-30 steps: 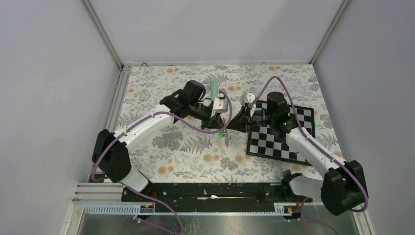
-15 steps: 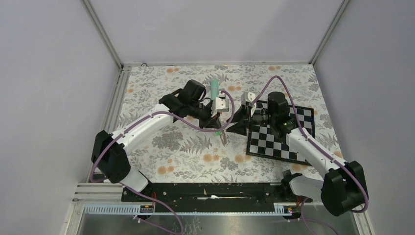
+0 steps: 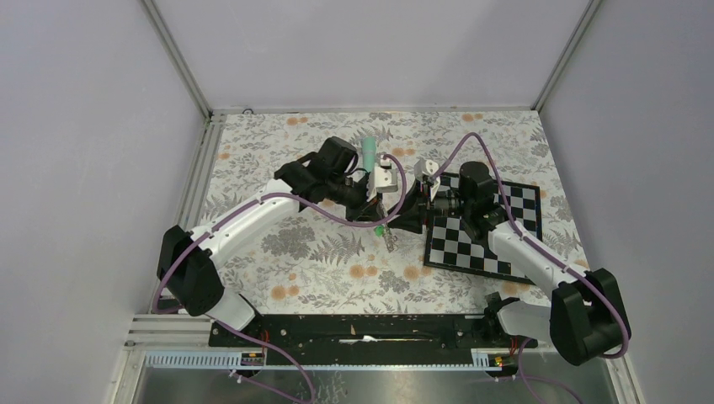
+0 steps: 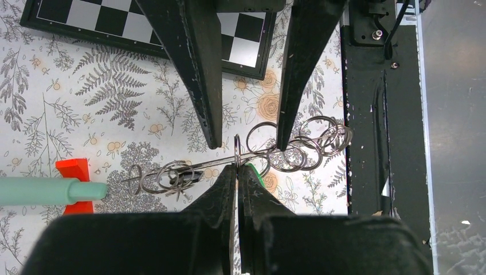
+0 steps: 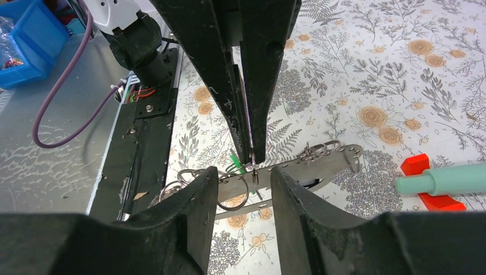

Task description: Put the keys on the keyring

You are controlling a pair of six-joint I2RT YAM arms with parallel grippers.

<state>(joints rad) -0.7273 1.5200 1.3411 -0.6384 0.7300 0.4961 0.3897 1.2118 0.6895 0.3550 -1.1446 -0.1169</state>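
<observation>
Toward the back of the floral-print worktop (image 3: 320, 261) sits a teal cone-shaped stick with a red base (image 3: 369, 153). Near the middle, the left gripper (image 4: 236, 167) pinches tight a thin wire ring of the keyring (image 5: 309, 163), a flat grey perforated strip hung with rings, with the green-headed silver key (image 5: 235, 162) beside it. The right gripper (image 5: 243, 172), jaws partly apart, is in front of the strip at the black-and-white chequered board's (image 3: 455, 252) left edge.

Left arm (image 3: 244, 219) and right arm (image 3: 524, 251): white shells, black joints. Purple cables (image 3: 471, 134) trail along both. Tool fingers (image 4: 198, 69) are black, tapered, scuffed.
</observation>
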